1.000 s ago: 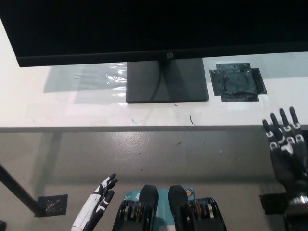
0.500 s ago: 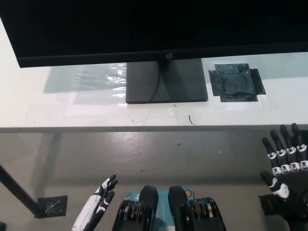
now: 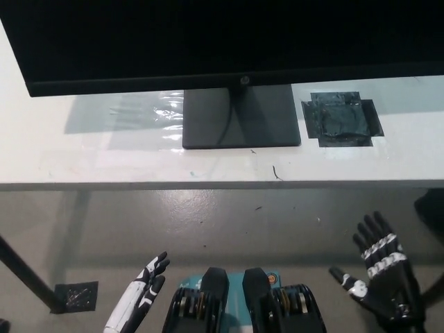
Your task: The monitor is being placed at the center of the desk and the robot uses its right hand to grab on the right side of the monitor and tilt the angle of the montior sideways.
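The monitor (image 3: 229,41) stands on the white table (image 3: 83,163), its dark square base (image 3: 241,116) flat near the middle of the visible tabletop and its lower bezel running almost level across the top of the head view. Whether that screen has been swung sideways cannot be judged from here: its line fits a monitor waiting to be turned as well as one already turned a little and released. Neither robot hand touches it. The black right robot hand (image 3: 380,281) hangs low over the floor, in front of the table edge and well apart from the monitor's right side, fingers spread and holding nothing. The white left robot hand (image 3: 142,291) rests at the lower left, fingers straight and empty. The screen is dark and glossy, with a thin frame
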`<state>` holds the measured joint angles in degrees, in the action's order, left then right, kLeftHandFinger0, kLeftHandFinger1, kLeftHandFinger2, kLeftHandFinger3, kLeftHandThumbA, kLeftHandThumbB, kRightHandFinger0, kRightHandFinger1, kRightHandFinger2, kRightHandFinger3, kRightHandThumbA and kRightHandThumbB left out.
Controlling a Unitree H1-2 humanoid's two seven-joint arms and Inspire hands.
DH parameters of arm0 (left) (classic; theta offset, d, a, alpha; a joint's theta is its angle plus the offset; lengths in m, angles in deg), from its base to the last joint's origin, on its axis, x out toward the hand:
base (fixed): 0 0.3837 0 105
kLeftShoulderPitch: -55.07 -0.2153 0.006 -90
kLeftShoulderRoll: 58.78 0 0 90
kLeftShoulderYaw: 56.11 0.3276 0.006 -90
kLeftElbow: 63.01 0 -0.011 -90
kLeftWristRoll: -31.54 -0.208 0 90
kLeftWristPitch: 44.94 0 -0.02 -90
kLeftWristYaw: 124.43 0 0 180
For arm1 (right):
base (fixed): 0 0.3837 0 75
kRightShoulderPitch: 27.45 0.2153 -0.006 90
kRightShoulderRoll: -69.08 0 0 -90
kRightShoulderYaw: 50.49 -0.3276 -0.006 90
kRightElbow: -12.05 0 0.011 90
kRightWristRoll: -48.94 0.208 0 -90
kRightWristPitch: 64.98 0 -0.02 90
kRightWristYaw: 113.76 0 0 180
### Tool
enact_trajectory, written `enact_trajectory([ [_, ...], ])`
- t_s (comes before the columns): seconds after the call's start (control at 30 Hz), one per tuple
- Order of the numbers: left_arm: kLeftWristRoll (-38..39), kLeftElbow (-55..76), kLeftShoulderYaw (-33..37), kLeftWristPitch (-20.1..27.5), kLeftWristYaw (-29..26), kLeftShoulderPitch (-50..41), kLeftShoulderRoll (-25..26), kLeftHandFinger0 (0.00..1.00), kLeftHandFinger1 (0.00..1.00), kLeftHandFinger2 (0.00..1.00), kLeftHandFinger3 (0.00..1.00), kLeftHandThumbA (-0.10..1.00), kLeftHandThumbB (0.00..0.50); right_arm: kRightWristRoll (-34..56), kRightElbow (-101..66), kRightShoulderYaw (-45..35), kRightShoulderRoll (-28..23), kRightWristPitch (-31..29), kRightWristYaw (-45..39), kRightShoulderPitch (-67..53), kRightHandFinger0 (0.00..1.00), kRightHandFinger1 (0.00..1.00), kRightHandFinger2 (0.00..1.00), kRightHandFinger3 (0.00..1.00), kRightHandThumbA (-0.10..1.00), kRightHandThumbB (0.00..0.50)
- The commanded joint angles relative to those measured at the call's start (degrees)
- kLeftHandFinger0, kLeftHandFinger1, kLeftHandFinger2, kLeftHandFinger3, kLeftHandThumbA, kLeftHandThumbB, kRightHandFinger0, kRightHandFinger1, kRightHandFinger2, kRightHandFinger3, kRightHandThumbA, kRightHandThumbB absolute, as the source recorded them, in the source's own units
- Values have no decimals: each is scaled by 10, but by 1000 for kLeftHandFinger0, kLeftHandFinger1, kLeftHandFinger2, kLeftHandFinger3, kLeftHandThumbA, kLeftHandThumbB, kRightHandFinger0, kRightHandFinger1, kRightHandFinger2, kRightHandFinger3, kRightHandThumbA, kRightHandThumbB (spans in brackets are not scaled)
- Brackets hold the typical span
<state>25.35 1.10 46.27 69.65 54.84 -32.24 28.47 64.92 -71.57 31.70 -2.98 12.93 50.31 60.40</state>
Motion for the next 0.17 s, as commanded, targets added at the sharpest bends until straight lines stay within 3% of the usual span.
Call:
enact_trajectory([
  [0.0,-1,27,-1,23,-15,13,13,1000,1000,1000,1000,1000,266,-180,120,31,-28,-148,94,56,1000,1000,1000,1000,1000,357],
  [0.13,-1,27,-1,23,-15,12,13,1000,1000,1000,1000,1000,266,-184,125,39,-32,-148,106,58,1000,1000,1000,1000,1000,359],
])
